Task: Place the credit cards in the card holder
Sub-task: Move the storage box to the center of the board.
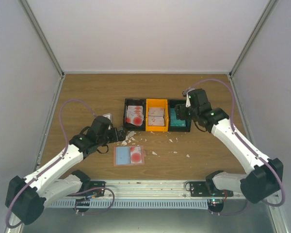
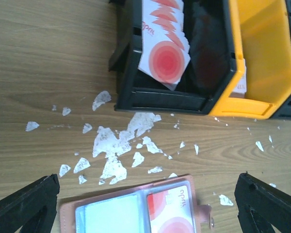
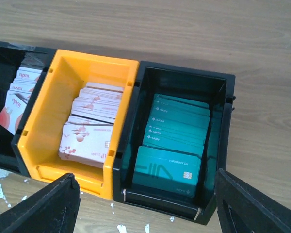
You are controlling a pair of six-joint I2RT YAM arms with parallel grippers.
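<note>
The card holder [image 1: 129,156] was seen lying open and flat on the counter [image 1: 87,97], near its front edge and between the two arms. A red-printed card [image 2: 170,213] was lodged in its right pocket. The left pocket showed only pale blue, and whether a card sat there could not be told.

The other credit cards [image 3: 93,127] were stacked in the three-compartment tray [image 3: 131,77] just behind the holder. Red-circle cards [image 2: 166,57] were kept in the left black compartment, pinkish-printed ones in the orange middle, and teal cards [image 3: 177,138] in the right black one. White scraps [image 2: 114,145] were strewn over the counter between tray and holder.

The left fingers [image 2: 24,206] were spread wide above the holder's far edge, with nothing grasped between them. The right fingers [image 3: 39,208] were likewise released and empty, hanging over the front of the tray with the orange and teal compartments framed between them.

Several risks could be judged from here. The teal cards were thin and overlapped closely, so two might be lifted at once, or one might be pinched by a corner and dropped on the way. The holder was not pinned down, so it might be slid across the counter and the scraps when a card was pressed at its pocket. A scrap might also be swept into the pocket along with the card.
</note>
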